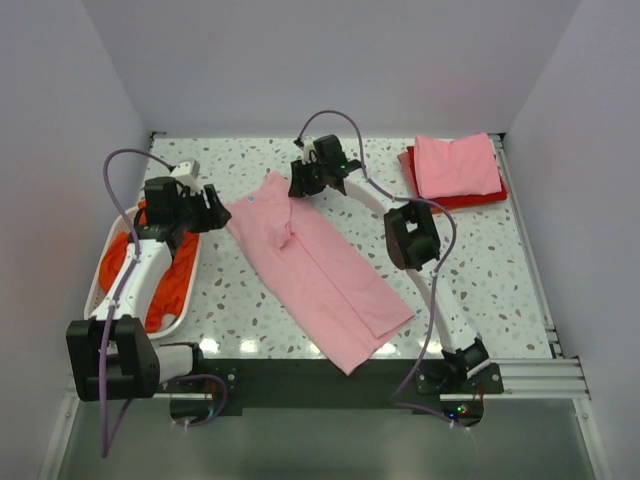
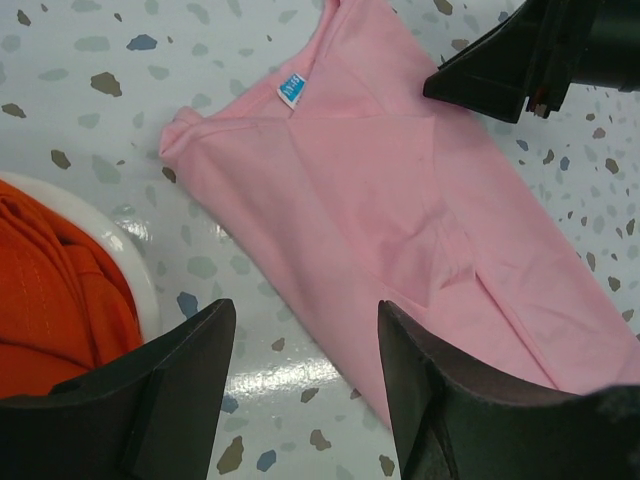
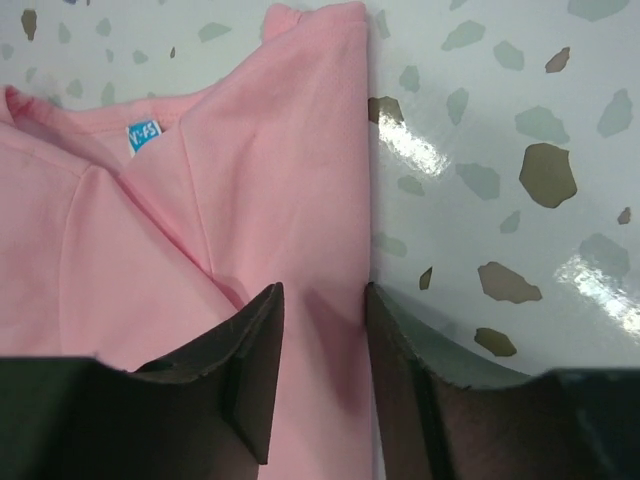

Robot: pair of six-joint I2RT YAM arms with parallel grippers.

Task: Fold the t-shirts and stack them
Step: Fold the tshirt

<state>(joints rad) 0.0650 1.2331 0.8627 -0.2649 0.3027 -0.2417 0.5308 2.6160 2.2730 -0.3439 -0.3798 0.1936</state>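
A light pink t-shirt (image 1: pixel 320 270), folded lengthwise, lies diagonally across the table's middle, with its neck label (image 2: pixel 291 92) at the far end. My left gripper (image 1: pixel 215 210) is open and empty well above the shirt's near-left collar corner (image 2: pixel 180 135); its fingers (image 2: pixel 440 390) frame the shirt's left edge and bare table. My right gripper (image 1: pixel 300 185) is open over the shirt's (image 3: pixel 250 180) far collar corner, with its jaws straddling the folded right edge. An orange t-shirt (image 1: pixel 175 280) lies bunched in the basket. A folded pink shirt (image 1: pixel 455 165) rests on a folded red one (image 1: pixel 465 200) at the back right.
The white laundry basket (image 1: pixel 100 285) stands at the left table edge, and its rim (image 2: pixel 130 260) lies close beside my left gripper. The grey walls enclose the table at the back and on both sides. The right arm's elbow (image 1: pixel 412 235) hangs over the table right of the shirt.
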